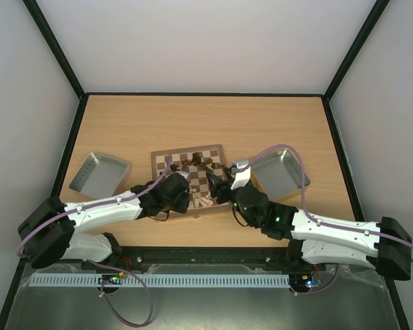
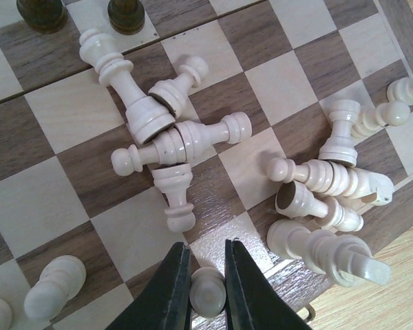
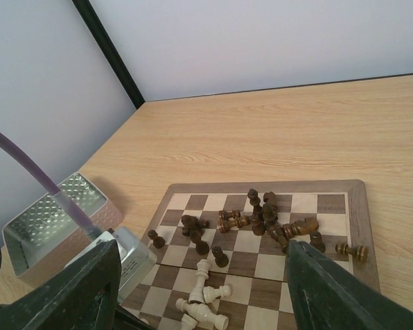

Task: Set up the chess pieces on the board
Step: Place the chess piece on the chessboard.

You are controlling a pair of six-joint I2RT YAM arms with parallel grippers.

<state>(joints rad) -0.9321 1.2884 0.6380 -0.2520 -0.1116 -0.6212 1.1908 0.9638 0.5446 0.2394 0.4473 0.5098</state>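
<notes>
You have barely begun: left gripper (image 2: 206, 254) jaws pinched shut on one pale pawn (image 2: 208, 292) at the edge of the board (image 2: 48, 199), right gripper (image 3: 203, 246) jaws wide open and empty above it, most pale pieces (image 2: 158, 130) and dark pieces (image 3: 261, 216) lying toppled in heaps, unplaced.

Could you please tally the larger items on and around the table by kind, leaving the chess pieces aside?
Metal trays: 2
Chessboard: 1
Robot arms: 2
Total: 5
</notes>
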